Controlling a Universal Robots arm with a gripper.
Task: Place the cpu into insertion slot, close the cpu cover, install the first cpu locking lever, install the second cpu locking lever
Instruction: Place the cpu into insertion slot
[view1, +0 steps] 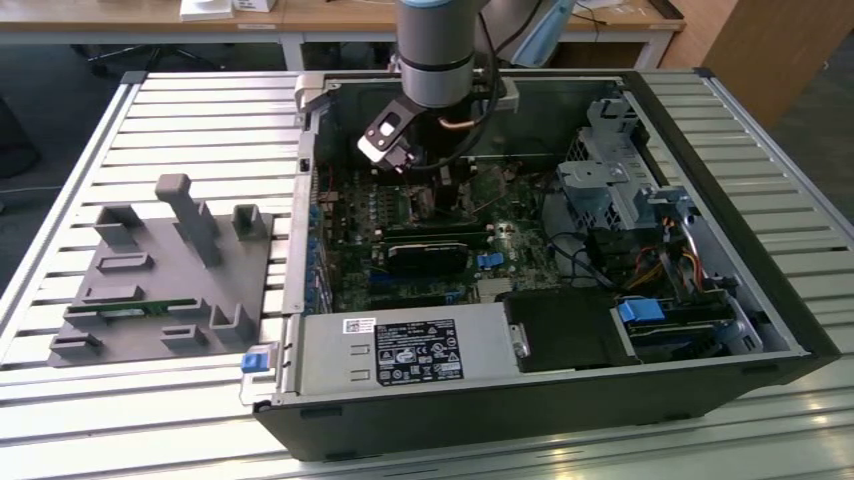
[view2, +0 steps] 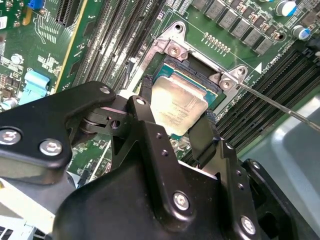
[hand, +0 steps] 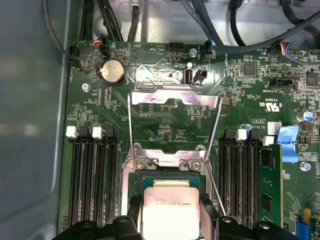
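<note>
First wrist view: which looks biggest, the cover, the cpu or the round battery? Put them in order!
1. cover, the open silvery frame.
2. cpu, though it is nearer the camera, so it may look bigger than it is.
3. battery, clearly smallest.

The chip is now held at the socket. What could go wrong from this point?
1. The fingers grip the chip right at the socket. I cannot tell whether it sits square; if it is skewed, pressing down might damage the contacts.
2. The thin lever rod runs close beside one finger, so a sideways move could snag it.
</note>
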